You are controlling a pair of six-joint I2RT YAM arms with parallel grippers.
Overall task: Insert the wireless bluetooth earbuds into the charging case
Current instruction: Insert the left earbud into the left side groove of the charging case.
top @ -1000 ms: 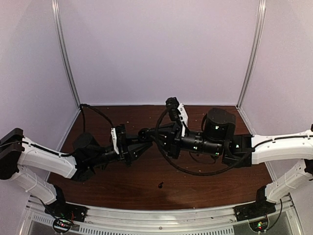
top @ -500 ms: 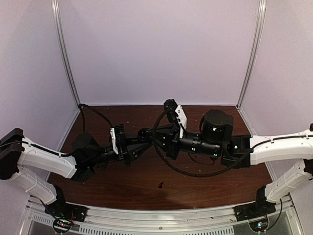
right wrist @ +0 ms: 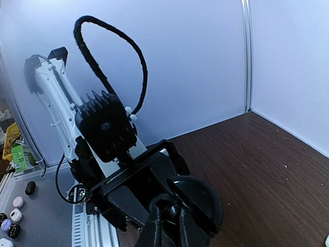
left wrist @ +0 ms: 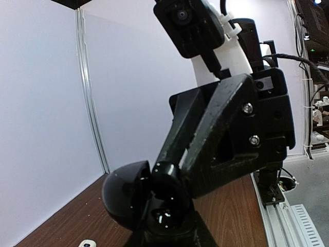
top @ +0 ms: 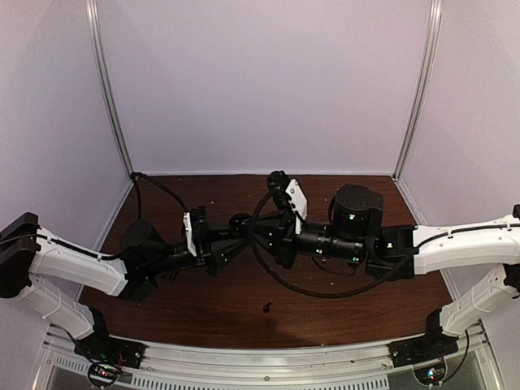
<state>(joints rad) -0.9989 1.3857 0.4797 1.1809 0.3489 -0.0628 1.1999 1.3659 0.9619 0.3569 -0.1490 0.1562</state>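
My left gripper [top: 233,234] is shut on the base of a black charging case [top: 240,220], held above the table's middle. In the left wrist view the case [left wrist: 169,218] stands open, its domed lid [left wrist: 125,198] hinged to the left, with a glossy black bud seated inside. My right gripper [top: 255,234] meets it from the right, fingers nearly closed on a glossy black earbud [left wrist: 167,179] at the case's mouth. In the right wrist view my fingertips [right wrist: 163,206] sit against the lid [right wrist: 199,198]. A second black earbud [top: 267,307] lies on the table near the front.
The brown table [top: 341,305] is walled by white panels at the back and sides. A small white object [left wrist: 86,243] lies on the table below the case. A metal rail [top: 268,370] runs along the near edge. The right arm's cable loops low over the table [top: 317,288].
My right arm has moved only slightly, keeping its fingertips up against the case held by the left gripper. The left arm has barely moved.
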